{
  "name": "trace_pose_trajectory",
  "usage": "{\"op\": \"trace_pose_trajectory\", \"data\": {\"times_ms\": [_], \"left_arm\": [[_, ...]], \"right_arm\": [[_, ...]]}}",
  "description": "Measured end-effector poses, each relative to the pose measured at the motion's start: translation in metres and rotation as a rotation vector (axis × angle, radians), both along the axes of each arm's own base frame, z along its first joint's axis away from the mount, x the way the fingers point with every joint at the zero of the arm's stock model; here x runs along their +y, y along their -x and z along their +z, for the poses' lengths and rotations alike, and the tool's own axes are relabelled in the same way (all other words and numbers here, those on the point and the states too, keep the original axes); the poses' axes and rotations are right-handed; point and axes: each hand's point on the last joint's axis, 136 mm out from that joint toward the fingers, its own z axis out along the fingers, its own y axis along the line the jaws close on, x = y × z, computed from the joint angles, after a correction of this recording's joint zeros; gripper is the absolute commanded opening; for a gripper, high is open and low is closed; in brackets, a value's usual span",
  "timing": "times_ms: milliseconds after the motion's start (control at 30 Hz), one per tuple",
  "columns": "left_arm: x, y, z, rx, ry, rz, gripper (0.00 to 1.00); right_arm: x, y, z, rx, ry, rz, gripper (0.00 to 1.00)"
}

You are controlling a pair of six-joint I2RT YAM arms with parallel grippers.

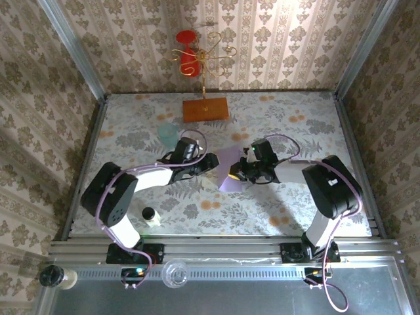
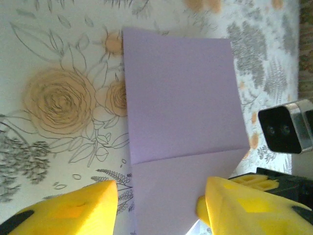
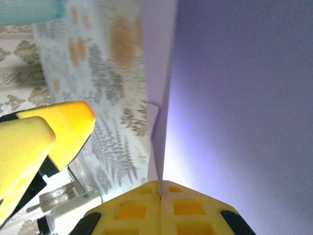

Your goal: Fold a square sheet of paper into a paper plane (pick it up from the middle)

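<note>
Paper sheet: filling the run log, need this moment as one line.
paper sheet: creased | right gripper: shut on it | left gripper: open over it

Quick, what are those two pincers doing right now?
Left pincer: open, over the lilac paper sheet.
Right pincer: closed, pinching that sheet.

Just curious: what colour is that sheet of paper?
The sheet of paper is pale lilac, clearest in the left wrist view.
</note>
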Motion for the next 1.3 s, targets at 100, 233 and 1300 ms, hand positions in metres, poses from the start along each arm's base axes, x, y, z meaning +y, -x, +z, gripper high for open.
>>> {"op": "trace_pose_trajectory", "data": {"times_ms": [100,233,1300], "left_arm": [[0.015,-0.003,0.018,-0.056,0.033,0.033,0.72],[0.031,-0.006,0.041,-0.114,0.087,0.062,0.82],[-0.010,-0.002,0.153,-0.287,0.497,-0.125,0.81]], "right_arm": [[-0.001,-0.005,0.021,-0.081,-0.015,0.017,0.07],[-0.002,-0.013,0.050,-0.173,-0.056,0.037,0.07],[0.032,-0.030,0.186,-0.414,-0.392,0.158,0.09]]}}
